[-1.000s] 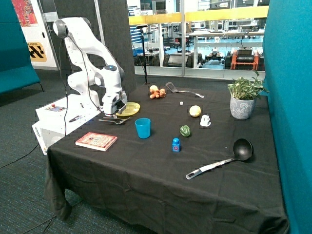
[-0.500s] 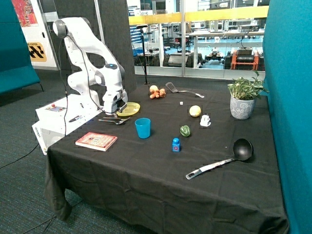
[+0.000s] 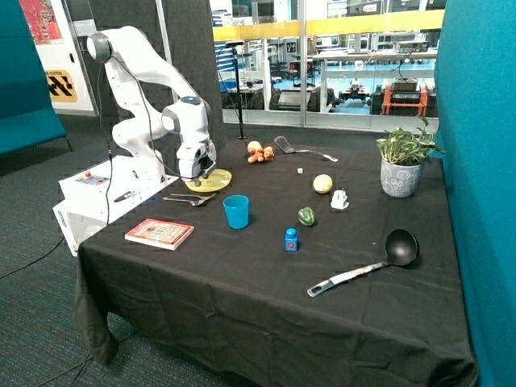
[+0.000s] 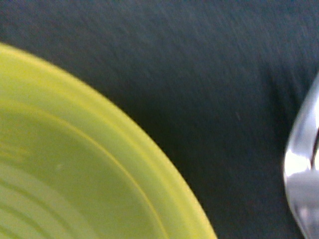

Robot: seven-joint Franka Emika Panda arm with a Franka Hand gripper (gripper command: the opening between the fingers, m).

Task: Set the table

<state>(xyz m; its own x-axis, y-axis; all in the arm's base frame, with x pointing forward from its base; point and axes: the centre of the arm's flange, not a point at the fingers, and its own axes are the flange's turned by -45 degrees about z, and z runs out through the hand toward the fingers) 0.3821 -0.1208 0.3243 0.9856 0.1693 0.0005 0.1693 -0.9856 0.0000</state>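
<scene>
— Glass-walled lab behind, teal partitions at the sides; in the middle, the large rectangular table with a matte black cloth top (image 3: 242, 282), next to a white box-shaped robot base (image 3: 97, 189). Anything held?

— Cannot tell. Two-finger gripper (image 3: 198, 177) hovering low over the round yellow-green plate (image 3: 226, 174), close to the table edge facing the base; jaws hidden by the wrist, so no saying how wide, nor whether anything is in them.

— And from the wrist?

— Only the plate's rim (image 4: 149, 169), black cloth, and a bit of shiny metal cutlery (image 4: 304, 169) just beside it. Probably one of the two steel pieces (image 3: 187, 199) lying by the plate.

— Handling of the table itself?

— Likely heavy and staying put, but with a soft top: cloth apt to wrinkle or drag under anything pushed. Better to lift than slide. Nothing to grip on the table; for the plate, best taken by the rim. Glazed, so probably slippery and breakable.

— Containers?

— Plate bare where visible. Blue plastic cup (image 3: 236, 211) upright near the middle; inside not visible. Grey pot with a leafy green plant (image 3: 403, 165) at the far corner by the teal wall. Black ladle (image 3: 379, 260) toward the near edge, bowl seemingly empty.

— Progress?

— Looks barely begun: plate, cup and cutlery close together, the red book (image 3: 160, 233) and the rest scattered.
</scene>
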